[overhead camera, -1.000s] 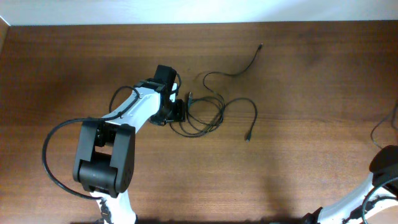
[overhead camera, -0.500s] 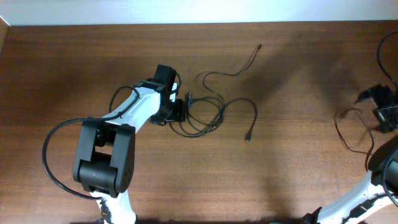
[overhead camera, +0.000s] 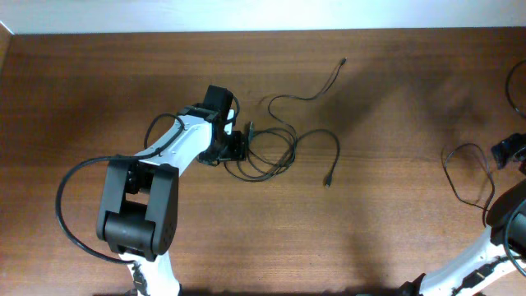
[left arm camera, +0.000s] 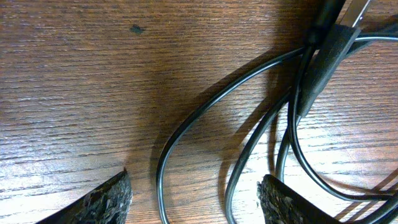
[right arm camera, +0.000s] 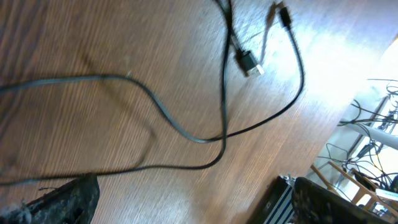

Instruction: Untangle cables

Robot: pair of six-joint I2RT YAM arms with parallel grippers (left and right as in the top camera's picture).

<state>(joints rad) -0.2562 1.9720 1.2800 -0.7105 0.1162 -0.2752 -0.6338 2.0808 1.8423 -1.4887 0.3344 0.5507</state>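
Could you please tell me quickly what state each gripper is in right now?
Left gripper: open, fingers astride loops of the cables, not closed on them.
Right gripper: open, holding nothing.

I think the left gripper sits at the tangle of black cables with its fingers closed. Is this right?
Not quite: the left gripper sits at the tangle of black cables with its fingers open. The left wrist view shows it.
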